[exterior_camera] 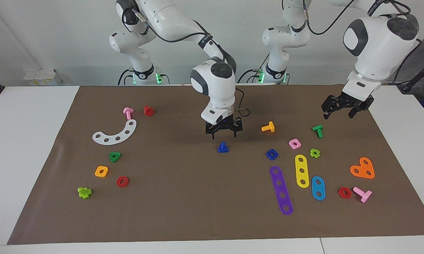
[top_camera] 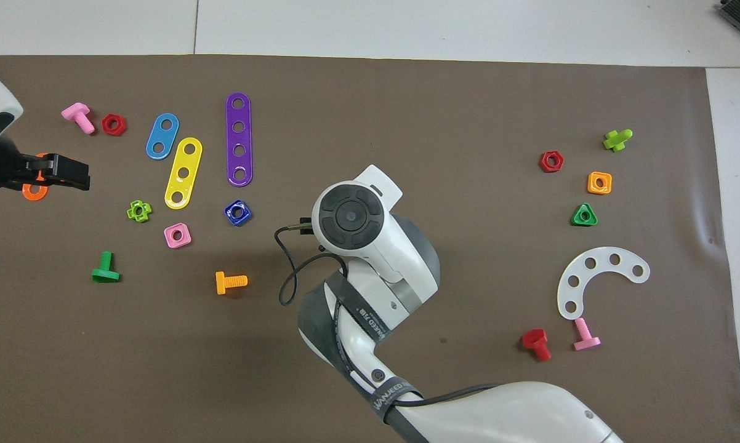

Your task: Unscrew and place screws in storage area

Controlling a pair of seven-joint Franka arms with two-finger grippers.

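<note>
Two open, empty grippers: right gripper (exterior_camera: 223, 135) hovers above the blue bolt (exterior_camera: 223, 147) (stem up) mid-mat; left gripper (exterior_camera: 346, 107) hangs over the mat's (exterior_camera: 198, 211) left-arm edge; blue nut (exterior_camera: 272, 154) nearby.

bolt (exterior_camera: 223, 147) mid-mat under right gripper (exterior_camera: 223, 134), nut (exterior_camera: 272, 154) toward left arm's end, left gripper (exterior_camera: 345, 108) over mat edge
</note>
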